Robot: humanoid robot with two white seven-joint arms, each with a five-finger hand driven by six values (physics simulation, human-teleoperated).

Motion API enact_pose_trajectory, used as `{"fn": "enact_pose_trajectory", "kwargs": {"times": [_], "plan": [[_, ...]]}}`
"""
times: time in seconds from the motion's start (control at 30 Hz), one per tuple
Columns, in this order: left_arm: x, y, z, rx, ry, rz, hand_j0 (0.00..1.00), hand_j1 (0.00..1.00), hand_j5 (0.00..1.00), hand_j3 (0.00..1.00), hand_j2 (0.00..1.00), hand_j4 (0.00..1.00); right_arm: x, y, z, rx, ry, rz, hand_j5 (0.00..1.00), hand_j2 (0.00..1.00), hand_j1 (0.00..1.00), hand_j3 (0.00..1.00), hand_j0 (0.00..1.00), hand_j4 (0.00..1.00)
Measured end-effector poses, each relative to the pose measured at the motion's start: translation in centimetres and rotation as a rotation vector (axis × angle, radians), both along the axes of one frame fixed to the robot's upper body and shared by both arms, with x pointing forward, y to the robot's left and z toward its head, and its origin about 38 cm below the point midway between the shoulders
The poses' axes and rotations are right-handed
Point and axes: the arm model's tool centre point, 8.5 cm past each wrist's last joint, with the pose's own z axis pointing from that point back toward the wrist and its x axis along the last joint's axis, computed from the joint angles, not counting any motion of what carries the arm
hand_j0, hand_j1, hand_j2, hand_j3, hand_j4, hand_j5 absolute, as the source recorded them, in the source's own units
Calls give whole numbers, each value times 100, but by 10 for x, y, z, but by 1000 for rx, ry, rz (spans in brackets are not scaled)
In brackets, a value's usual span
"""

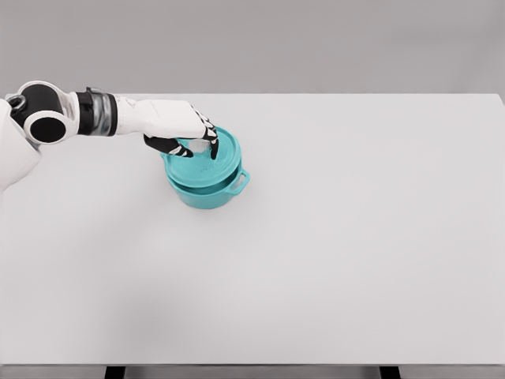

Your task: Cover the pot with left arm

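Plain white counter (331, 260). Round teal pot (207, 189) with side handle sits near far-left corner. Teal lid (213, 162) on top, looks slightly tilted. Left hand (185, 130) over lid, fingers curled, apparently pinching its knob.

left arm extended, robot hand (183, 131) fingers curled downward

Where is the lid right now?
In the head view the teal lid sits on top of the teal pot, left of centre on the white table, with the left hand curled over its top.
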Motion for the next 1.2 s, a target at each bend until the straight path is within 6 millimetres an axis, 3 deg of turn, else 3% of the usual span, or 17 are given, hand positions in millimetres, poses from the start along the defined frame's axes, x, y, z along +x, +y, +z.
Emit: {"fn": "enact_pose_trajectory", "kwargs": {"times": [0.33, 0.37, 0.6, 1.03, 1.1, 1.13, 1.17, 1.2], "plan": [[0, 0, -2, 5, 4, 1, 57, 57, 57, 57, 57, 57, 0, 0, 0, 0, 0, 0, 100, 100, 100, 100, 100, 100], [0, 0, -2, 5, 4, 1, 62, 62, 62, 62, 62, 62, 0, 0, 0, 0, 0, 0, 100, 100, 100, 100, 100, 100], [0, 0, -3, 7, 4, 0, 70, 70, 70, 70, 70, 70, 0, 0, 0, 0, 0, 0, 100, 100, 100, 100, 100, 100], [0, 0, -4, 9, 6, 1, 72, 72, 72, 72, 72, 72, 0, 0, 0, 0, 0, 0, 100, 100, 100, 100, 100, 100], [0, 0, -4, 9, 5, 1, 75, 75, 75, 75, 75, 75, 0, 0, 0, 0, 0, 0, 100, 100, 100, 100, 100, 100], [0, 0, -4, 10, 5, 1, 83, 83, 83, 83, 83, 83, 0, 0, 0, 0, 0, 0, 100, 100, 100, 100, 100, 100], [0, 0, -4, 10, 6, 1, 100, 100, 100, 100, 100, 100, 0, 0, 0, 0, 0, 0, 100, 100, 100, 100, 100, 100], [1, 0, -4, 13, 4, 3, 100, 100, 100, 100, 100, 100, 0, 0, 0, 0, 0, 0, 100, 100, 100, 100, 100, 100]]}}
